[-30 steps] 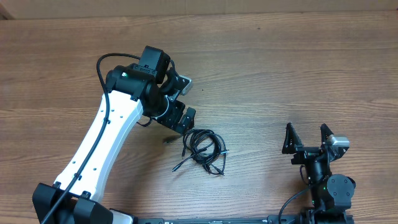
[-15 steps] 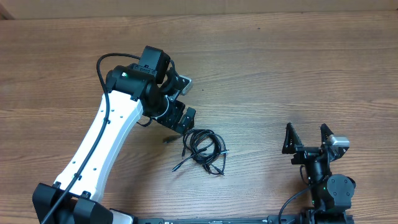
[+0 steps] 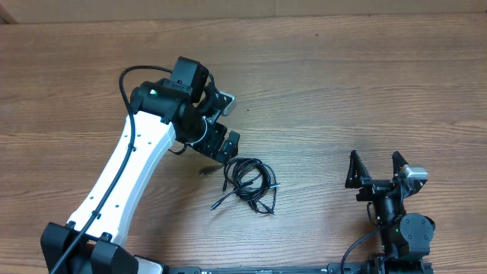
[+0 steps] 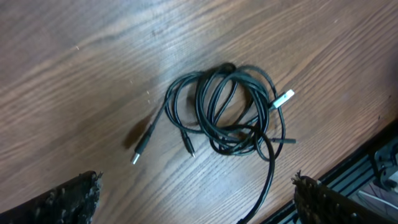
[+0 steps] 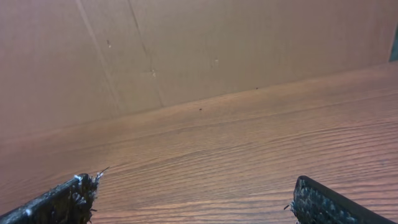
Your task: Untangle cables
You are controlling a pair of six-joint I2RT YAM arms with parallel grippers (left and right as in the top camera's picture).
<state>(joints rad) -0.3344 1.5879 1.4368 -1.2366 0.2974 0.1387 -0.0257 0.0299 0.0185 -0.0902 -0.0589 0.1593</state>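
Observation:
The cables (image 3: 248, 183) lie as a tangle of thin black loops on the wooden table, with plug ends sticking out at the lower left and right. In the left wrist view the cables (image 4: 227, 112) show overlapping loops, a silver-tipped plug at the right and a black plug at the lower left. My left gripper (image 3: 226, 146) hovers just up-left of the tangle, jaws open and empty; it also shows in the left wrist view (image 4: 199, 202). My right gripper (image 3: 375, 169) rests open and empty at the table's right front, far from the cables; it also shows in the right wrist view (image 5: 193, 199).
The white left arm (image 3: 125, 179) reaches from the front left edge over the table. A brown cardboard wall (image 5: 186, 50) stands along the table's far edge. A black rail (image 4: 367, 168) runs along the table's front edge.

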